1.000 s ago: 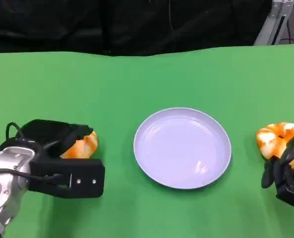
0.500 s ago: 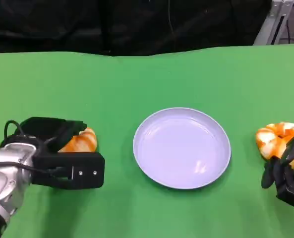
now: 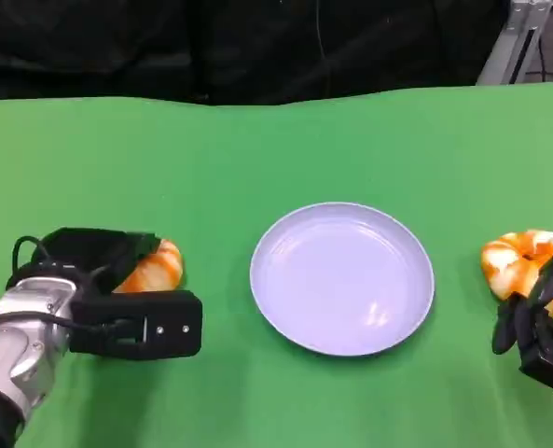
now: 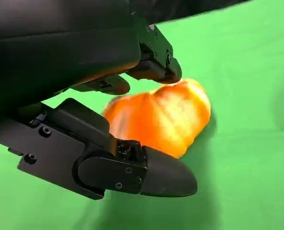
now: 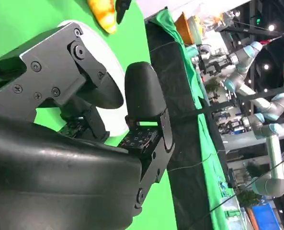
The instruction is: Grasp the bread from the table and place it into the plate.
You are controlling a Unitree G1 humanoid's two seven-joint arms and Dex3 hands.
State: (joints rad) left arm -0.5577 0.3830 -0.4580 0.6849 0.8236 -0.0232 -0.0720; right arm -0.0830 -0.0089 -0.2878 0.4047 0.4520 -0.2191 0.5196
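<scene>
At the near left of the green table [image 3: 285, 149], the robot's left hand [image 3: 117, 299] lies low on the cloth, its black fingers curved around an orange and white bread roll [image 3: 152, 267]. The left wrist view shows the fingers [image 4: 151, 67] hooked over one side of this roll [image 4: 163, 117] and the thumb on the other, with slivers of space around the roll, so the hand looks cupped around it, not yet clamped tight; whether it truly touches the roll cannot be told.

At the near right edge, the right hand [image 3: 537, 331] sits just in front of a second roll [image 3: 523, 261]. Its fingers [image 5: 142, 93] are closed and hold nothing.

A little farther back, in the middle of the table between the two hands, stands a round, pale plate [image 3: 342, 278] with nothing in it. It lies well apart from both rolls. Beyond the table's far edge hangs a dark curtain.

The step in hand appears to be the left hand's grasp. To do it well, the fingers and thumb should probably squeeze evenly on opposite sides of the soft roll, gently enough not to crush it, then lift it straight up before carrying it sideways over the plate's rim.
</scene>
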